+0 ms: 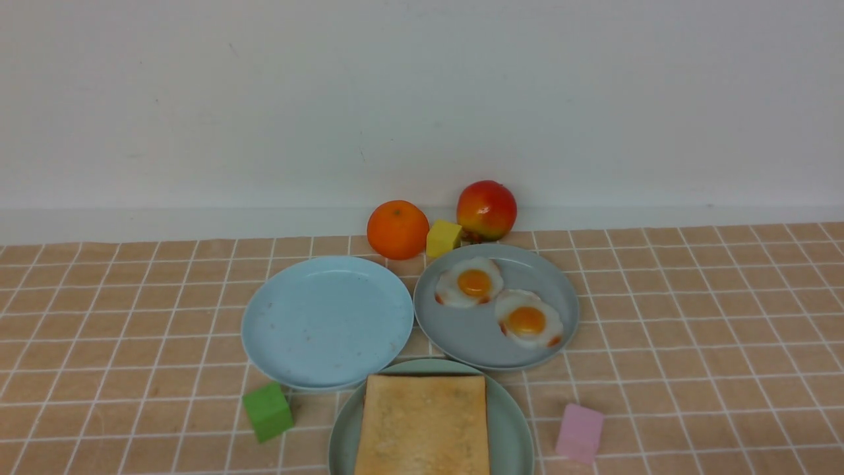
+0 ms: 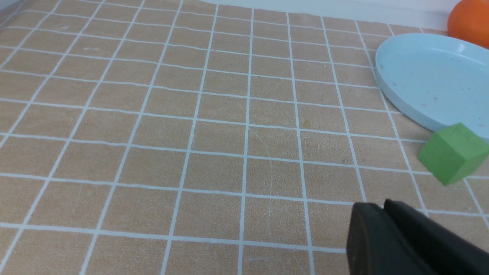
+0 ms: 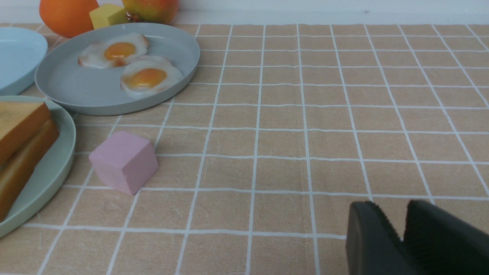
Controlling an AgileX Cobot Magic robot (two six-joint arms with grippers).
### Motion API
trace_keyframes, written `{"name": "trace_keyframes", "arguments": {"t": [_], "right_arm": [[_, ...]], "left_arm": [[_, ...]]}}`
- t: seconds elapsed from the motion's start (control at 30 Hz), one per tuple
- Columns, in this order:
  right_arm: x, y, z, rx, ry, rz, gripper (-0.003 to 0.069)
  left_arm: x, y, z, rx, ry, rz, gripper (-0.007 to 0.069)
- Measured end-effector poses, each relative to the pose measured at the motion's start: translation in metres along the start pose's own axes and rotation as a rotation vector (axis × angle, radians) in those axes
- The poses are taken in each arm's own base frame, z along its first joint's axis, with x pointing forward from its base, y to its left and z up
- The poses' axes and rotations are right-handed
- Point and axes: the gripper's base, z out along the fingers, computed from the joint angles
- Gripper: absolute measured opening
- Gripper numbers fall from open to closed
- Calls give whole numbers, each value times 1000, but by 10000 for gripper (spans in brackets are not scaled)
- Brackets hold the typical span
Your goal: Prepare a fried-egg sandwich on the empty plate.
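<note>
The fried-egg sandwich (image 1: 422,425) lies on the mint-green plate (image 1: 511,422) at the near middle, with only its top toast showing. In the right wrist view the sandwich (image 3: 23,122) shows as two stacked toast slices on the plate (image 3: 57,168); I cannot see an egg between them. Two fried eggs (image 1: 469,282) (image 1: 527,321) lie on the grey-blue plate (image 1: 475,336). My left gripper (image 2: 382,206) is shut and empty over bare cloth. My right gripper (image 3: 391,206) has its jaws slightly apart and is empty, to the right of the pink cube (image 3: 124,162). Neither gripper shows in the front view.
An empty light blue plate (image 1: 326,323) lies left of the grey-blue one. A green cube (image 1: 267,411) and the pink cube (image 1: 579,433) flank the mint-green plate. An orange (image 1: 397,229), a yellow cube (image 1: 443,239) and an apple (image 1: 486,210) stand by the back wall.
</note>
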Motion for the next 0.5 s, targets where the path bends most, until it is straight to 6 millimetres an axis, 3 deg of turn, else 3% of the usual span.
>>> {"name": "trace_keyframes", "arguments": {"t": [0.5], "right_arm": [[0, 0, 0, 0, 0, 0, 190]], "left_arm": [[0, 0, 0, 0, 0, 0, 71]]}}
